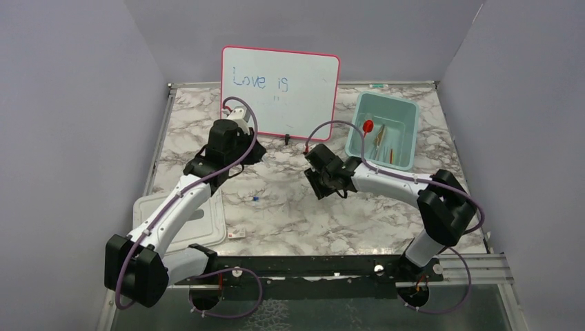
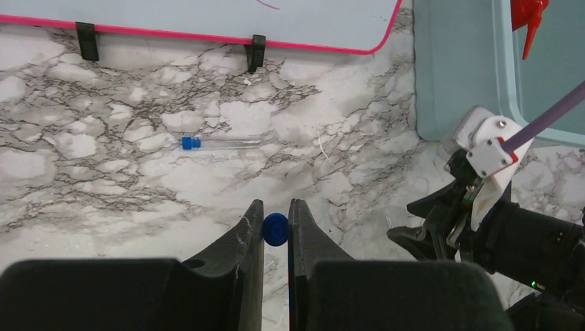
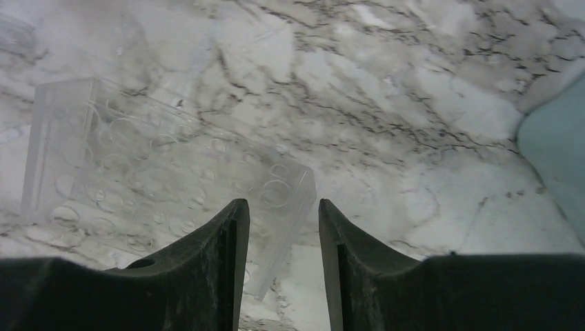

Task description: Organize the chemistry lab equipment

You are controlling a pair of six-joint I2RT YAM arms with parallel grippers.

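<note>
My left gripper [image 2: 276, 219] is shut on a blue-capped tube [image 2: 276, 229], which shows end-on, blue cap toward the camera, well above the marble table. Another blue-capped tube [image 2: 221, 143] lies flat on the table ahead of it, near the whiteboard's foot. My right gripper [image 3: 279, 204] hangs low at mid-table [image 1: 319, 181]. Its jaws stand apart around the near corner of the clear rack [image 3: 159, 183], with a gap showing only on the right side. The squeeze bottle's red nozzle [image 1: 368, 126], metal tongs [image 1: 380, 138] and a thin tool lie in the teal bin [image 1: 407, 131].
The pink-framed whiteboard [image 1: 279, 91] stands at the back on black clips. A white tray [image 1: 186, 224] lies at the front left, a small white piece [image 1: 236, 234] beside it. A tiny blue bit [image 1: 256, 198] is at mid-table. The two grippers are close together.
</note>
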